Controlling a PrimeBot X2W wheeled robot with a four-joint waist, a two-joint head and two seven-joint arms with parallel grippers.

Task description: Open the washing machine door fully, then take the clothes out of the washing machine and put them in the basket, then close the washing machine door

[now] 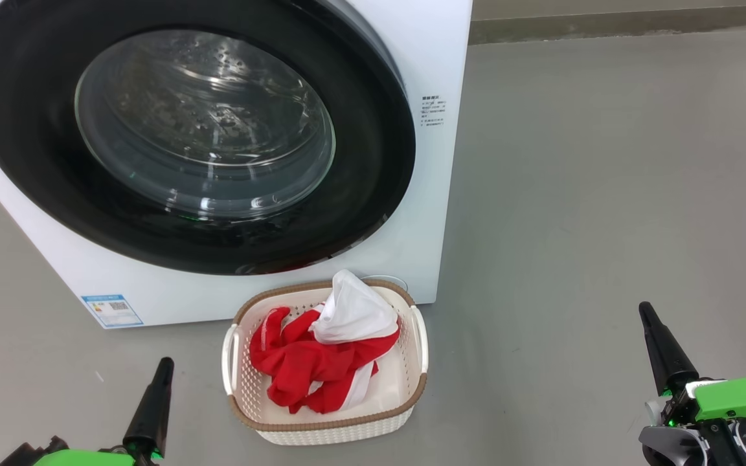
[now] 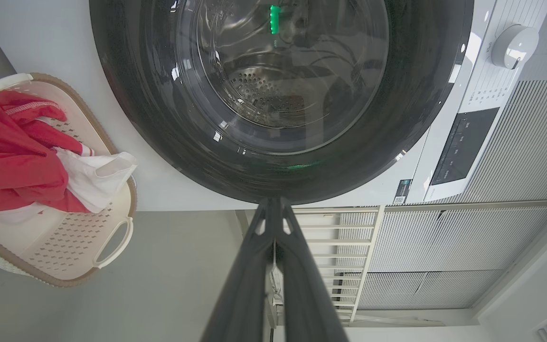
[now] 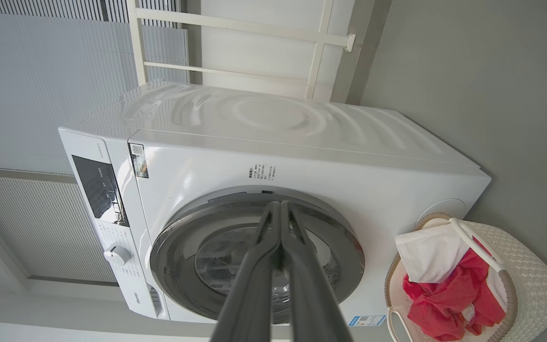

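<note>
The white washing machine (image 1: 434,188) stands at the upper left, and its door (image 1: 373,162), with a black rim around a clear glass bowl, lies flat against the front. On the floor in front sits the cream basket (image 1: 263,421), holding the clothes (image 1: 311,366): red garments with a white one (image 1: 353,314) on top. My left gripper (image 1: 166,362) is shut and empty at the lower left, left of the basket. My right gripper (image 1: 644,307) is shut and empty at the lower right, well away from the basket. The door (image 2: 150,118) and the basket (image 2: 41,247) also show in the left wrist view, as do the machine (image 3: 302,147) and the basket (image 3: 534,280) in the right wrist view.
Grey floor (image 1: 606,194) stretches to the right of the machine up to a wall base (image 1: 606,26). A control panel and a dial (image 2: 515,45) sit on the machine's front. A white rail frame (image 3: 254,47) stands behind the machine by ribbed wall panels.
</note>
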